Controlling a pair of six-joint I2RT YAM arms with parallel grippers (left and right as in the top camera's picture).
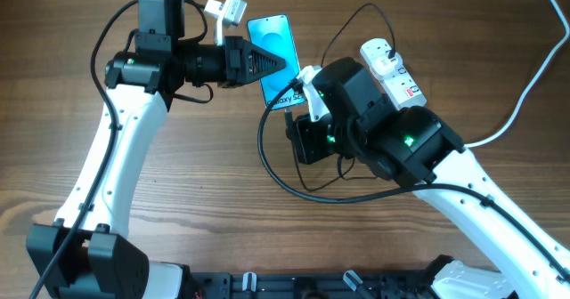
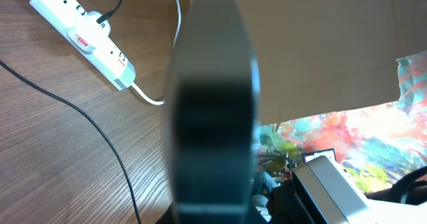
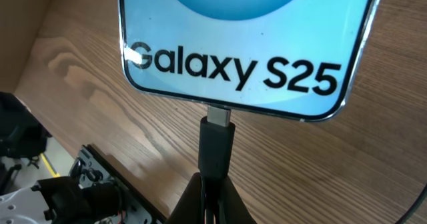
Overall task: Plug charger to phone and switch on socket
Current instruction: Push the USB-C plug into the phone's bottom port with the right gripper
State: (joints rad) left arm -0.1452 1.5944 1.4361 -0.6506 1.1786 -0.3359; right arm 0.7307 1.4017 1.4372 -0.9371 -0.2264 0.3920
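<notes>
Plugging in is the step in hand: the left fingers (image 1: 267, 63) clamp the Galaxy S25 phone (image 1: 272, 36) near 12 o'clock above the desk (image 1: 178, 183) in the overhead view. The right fingers (image 3: 193, 207) pinch the black charger connector (image 3: 217, 144) against the port on the phone's 6 o'clock edge. A sliver of bright metal shows at that joint, so the plug seems not quite seated. The next move likely calls for a straight push along the phone's length, then a press on the switch of the power strip (image 1: 392, 68) at 2 o'clock. The right wrist and overhead views show the joint. The left wrist view shows the phone edge-on, its port hidden, with the strip at 10 o'clock.
</notes>
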